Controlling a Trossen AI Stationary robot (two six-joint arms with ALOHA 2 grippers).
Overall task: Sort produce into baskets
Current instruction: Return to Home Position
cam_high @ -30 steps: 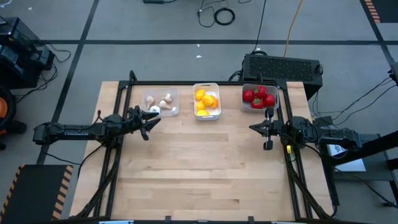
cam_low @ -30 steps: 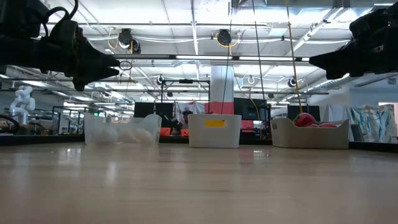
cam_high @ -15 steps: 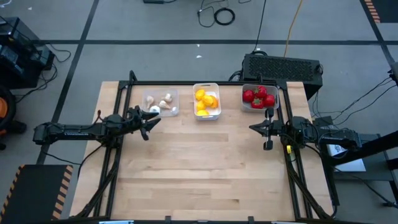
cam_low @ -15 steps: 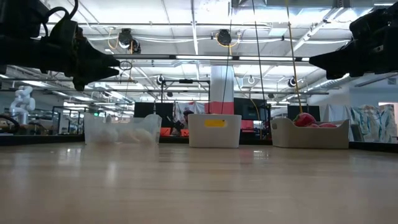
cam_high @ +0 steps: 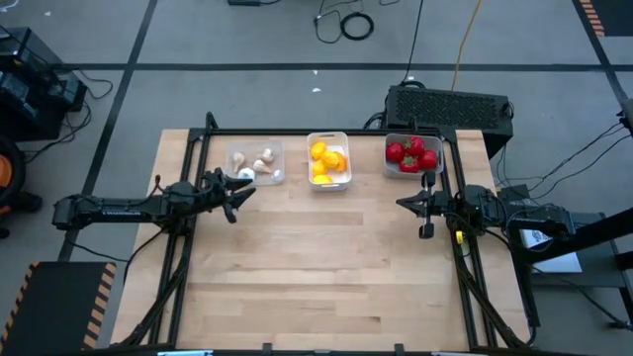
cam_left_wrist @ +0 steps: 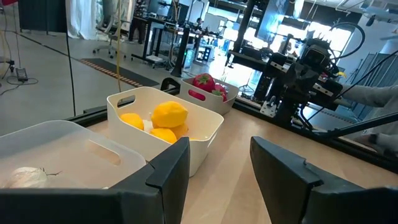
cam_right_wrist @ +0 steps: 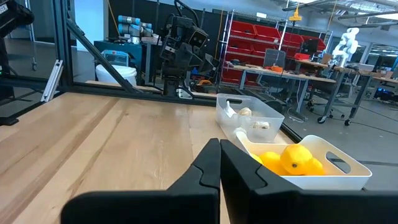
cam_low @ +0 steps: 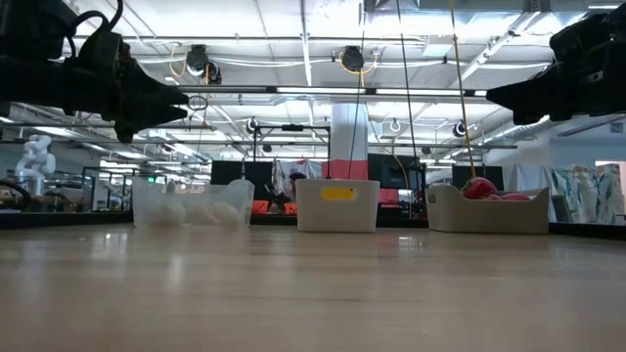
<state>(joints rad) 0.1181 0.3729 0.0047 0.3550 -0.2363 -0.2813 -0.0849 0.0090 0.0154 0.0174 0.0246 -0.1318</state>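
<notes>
Holding garlic (cam_high: 263,165): clear tray (cam_high: 255,143) | lemons (cam_high: 329,161): white tray (cam_high: 327,135) | tomatoes (cam_high: 410,155): grey tray (cam_high: 387,168)

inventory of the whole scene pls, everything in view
Light wooden table: one, under both arms.
Clear rectangular plastic tray: one, far edge, left.
Whitish garlic bulbs: about five, in the clear tray.
White rectangular plastic tray: one, far edge, middle.
Yellow lemons: about four, in the white tray.
Pale grey-white plastic tray: one, far edge, right.
Red tomatoes: about four, in the grey-white tray.
Big black box: one, behind the table.
Left gripper: near the clear tray, jaws open.
Right gripper: near the grey-white tray, jaws shut.
</notes>
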